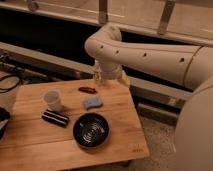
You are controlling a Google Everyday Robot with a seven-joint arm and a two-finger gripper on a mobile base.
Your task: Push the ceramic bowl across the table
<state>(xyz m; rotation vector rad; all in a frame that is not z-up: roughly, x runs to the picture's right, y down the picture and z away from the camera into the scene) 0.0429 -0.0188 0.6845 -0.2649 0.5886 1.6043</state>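
The ceramic bowl (91, 131) is round, black and glossy with pale rings inside. It sits upright on the light-brown wooden table (30, 145), right of the middle and near the front edge. My white arm comes in from the right and bends down over the table's far right edge. My gripper (101, 78) hangs there, above the far edge, well behind the bowl and apart from it.
A small white cup (52, 100) stands left of centre. A flat black bar (55, 118) lies in front of it. A blue sponge-like item (93, 102) and a small reddish-brown item (87, 90) lie behind the bowl. Dark cables (9, 82) lie at far left.
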